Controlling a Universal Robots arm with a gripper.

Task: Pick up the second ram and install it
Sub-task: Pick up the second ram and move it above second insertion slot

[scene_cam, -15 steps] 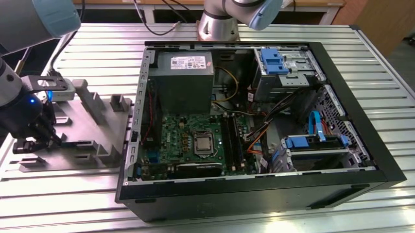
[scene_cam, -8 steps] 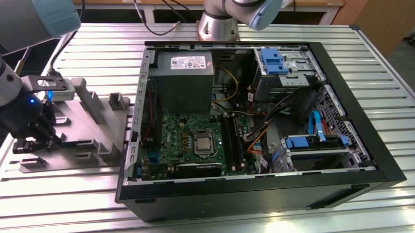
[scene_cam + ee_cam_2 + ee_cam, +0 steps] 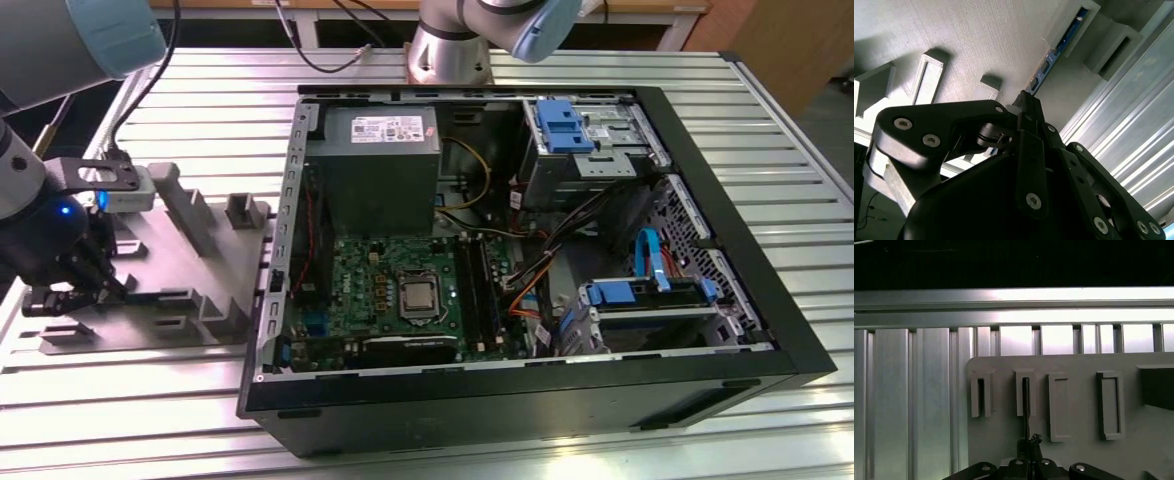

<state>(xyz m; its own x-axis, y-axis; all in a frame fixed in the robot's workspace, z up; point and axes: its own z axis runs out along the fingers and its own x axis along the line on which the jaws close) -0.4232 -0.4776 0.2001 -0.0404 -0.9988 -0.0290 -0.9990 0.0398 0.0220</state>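
exterior view: the gripper [image 3: 64,295] sits low over the grey holder [image 3: 200,250], at nine o'clock from the open computer case [image 3: 534,390]; pickup under way, install not yet done. second wrist view: fingers [image 3: 1030,150] pinch narrow on the near end of the second ram [image 3: 1056,52], a thin blue-green strip standing in its holder slot. first wrist view: the second ram [image 3: 1026,405] reads edge-on, a dark line.

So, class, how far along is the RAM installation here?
Done: the hand is at the second ram. In hand: the ram stands in its grey holder slot, not lifted. Left: it is not on the motherboard yet.
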